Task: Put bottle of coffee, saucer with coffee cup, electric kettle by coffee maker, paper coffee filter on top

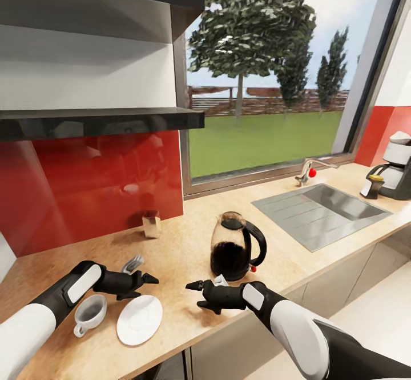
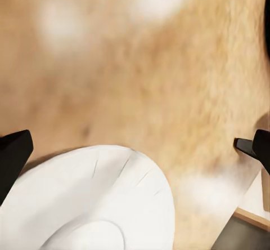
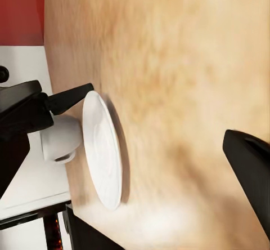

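Two grippers hover low over the kitchen countertop (image 1: 182,254) in the lower part of the head view, tips pointing toward each other. The left gripper (image 1: 147,280) has its jaws parted wide and grips nothing; in the left wrist view its dark fingertips (image 2: 12,151) sit at opposite edges, with the saucer (image 2: 84,199) lying below and between them, not touched. The right gripper (image 1: 196,293) is likewise spread and empty, its tips short of the saucer's (image 1: 140,319) right rim.

The coffee cup (image 1: 89,314) stands upright on the counter just left of the saucer, close under the left forearm; whether cup and plate touch cannot be told. The electric kettle (image 1: 235,246) stands at frame centre, just behind the right gripper, handle to the right. A small tan block (image 1: 151,224) sits near the red backsplash (image 1: 91,191). The sink (image 1: 322,211) lies at right, and the coffee maker (image 1: 395,166) stands at the far right edge.

Both arms reach in from the bottom corners, forearms nearly level with the counter.
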Robot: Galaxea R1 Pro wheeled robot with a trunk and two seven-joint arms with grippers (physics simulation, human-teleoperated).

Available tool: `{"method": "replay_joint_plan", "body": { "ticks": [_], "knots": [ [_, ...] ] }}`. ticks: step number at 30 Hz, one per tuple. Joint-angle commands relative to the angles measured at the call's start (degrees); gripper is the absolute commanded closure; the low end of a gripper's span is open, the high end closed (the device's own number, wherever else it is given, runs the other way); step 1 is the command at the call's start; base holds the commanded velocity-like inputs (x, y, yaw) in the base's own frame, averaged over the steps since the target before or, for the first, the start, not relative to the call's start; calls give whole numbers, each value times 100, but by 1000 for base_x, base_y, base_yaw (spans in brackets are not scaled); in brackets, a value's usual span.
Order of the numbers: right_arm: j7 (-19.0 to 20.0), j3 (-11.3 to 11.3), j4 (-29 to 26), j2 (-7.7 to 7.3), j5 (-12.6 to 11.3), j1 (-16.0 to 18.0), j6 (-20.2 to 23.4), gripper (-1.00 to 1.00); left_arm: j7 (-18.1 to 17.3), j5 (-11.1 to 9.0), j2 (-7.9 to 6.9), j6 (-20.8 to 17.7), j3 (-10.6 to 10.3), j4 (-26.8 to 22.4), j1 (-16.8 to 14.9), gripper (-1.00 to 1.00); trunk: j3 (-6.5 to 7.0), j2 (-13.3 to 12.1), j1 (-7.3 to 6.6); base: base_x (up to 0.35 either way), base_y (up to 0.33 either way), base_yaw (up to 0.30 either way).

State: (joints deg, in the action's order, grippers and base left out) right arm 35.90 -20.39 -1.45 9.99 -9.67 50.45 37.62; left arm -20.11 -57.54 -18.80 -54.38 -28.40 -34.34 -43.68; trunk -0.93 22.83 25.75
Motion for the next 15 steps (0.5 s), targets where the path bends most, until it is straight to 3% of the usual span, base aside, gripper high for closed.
{"method": "replay_joint_plan", "body": {
  "ticks": [1, 9, 15],
  "knots": [
    [-30, 115, -5, 1, 9, 0, 26, -100, -37, 94, -8, 6, -35, 4, -6, -100, -12, 9, 4, -4, -3, 0],
    [-30, 115, -5, 1, 9, -4, 26, -100, -37, 93, -9, -2, -25, 6, -5, -100, -12, 9, 4, -136, 46, 0],
    [-30, 115, -5, 1, 9, -6, 26, -100, -37, 94, -9, -3, -25, 5, -8, -100, -12, 9, 4, -21, 4, 0]
  ]
}}
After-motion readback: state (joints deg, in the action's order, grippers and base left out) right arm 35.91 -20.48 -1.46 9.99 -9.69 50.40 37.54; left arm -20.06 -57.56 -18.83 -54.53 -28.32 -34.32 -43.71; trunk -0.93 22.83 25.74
